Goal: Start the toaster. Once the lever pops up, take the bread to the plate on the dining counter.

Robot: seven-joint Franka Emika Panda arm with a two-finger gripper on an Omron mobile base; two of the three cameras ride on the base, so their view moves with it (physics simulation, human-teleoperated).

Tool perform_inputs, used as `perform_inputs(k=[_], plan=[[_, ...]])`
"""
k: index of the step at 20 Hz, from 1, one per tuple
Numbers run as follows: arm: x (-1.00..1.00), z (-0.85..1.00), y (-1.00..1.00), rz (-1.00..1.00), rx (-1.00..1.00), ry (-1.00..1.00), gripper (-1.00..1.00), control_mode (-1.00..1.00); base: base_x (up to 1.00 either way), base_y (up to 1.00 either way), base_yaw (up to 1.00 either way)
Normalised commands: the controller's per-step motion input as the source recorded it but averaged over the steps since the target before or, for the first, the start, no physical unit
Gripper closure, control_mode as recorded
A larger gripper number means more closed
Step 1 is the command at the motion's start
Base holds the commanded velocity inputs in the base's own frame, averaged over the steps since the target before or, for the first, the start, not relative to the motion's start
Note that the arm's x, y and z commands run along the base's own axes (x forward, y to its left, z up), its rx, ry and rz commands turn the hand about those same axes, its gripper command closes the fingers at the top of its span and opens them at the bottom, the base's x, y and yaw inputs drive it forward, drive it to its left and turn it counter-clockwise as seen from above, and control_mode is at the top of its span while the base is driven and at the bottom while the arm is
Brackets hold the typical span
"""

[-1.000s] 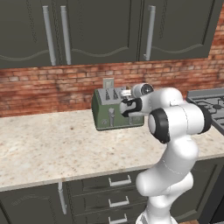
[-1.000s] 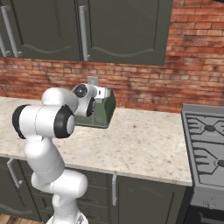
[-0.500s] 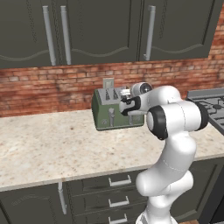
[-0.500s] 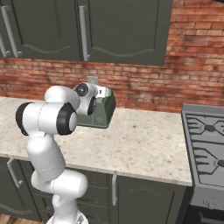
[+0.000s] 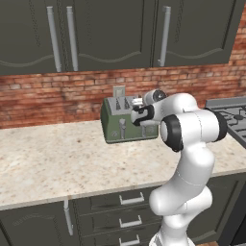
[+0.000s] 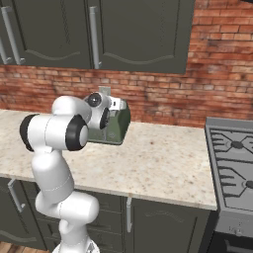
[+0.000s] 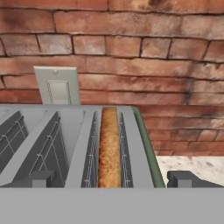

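Note:
The olive-green toaster point(image 5: 117, 126) stands against the brick wall, and I see it from the other side too point(image 6: 120, 127). In the hand view its steel top point(image 7: 138, 148) is close below me, with the golden-brown bread point(image 7: 109, 148) sunk in the rightmost slot. My gripper point(image 5: 138, 109) point(image 6: 116, 106) hovers at the toaster's front right corner, just above the top. It is open, and its dark fingertips point(image 7: 37, 179) stand wide apart on either side of the bread slot with nothing between them. The left silver lever point(image 5: 122, 128) shows; the task's lever is hidden behind my hand. The plate and dining counter are out of view.
A beige wall switch point(image 7: 57, 85) sits on the brick wall just behind the toaster. The speckled counter point(image 5: 53, 163) stretches left and forward of the toaster. A gas stove point(image 6: 232, 163) lies to the right. Dark cabinets point(image 5: 110, 33) hang overhead.
The hand has edged slightly forward toward the wall and the arm's elbow has shifted a little. The jaws stay open and the toaster has not moved.

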Motion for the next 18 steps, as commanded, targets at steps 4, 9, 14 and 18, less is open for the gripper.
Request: perform_inputs(k=[4,9,14,18], plan=[[0.05,0.00,0.00,0.00,0.00,0.03,-1.00,-1.00,0.00,0.00,0.00],[0.04,0.00,0.00,0.00,0.00,0.02,-1.00,-1.00,0.00,0.00,0.00],[0.00,0.00,0.00,0.00,0.00,0.01,-1.00,-1.00,0.00,0.00,0.00],[0.00,-0.01,0.00,0.00,0.00,0.01,-1.00,-1.00,0.00,0.00,0.00]])
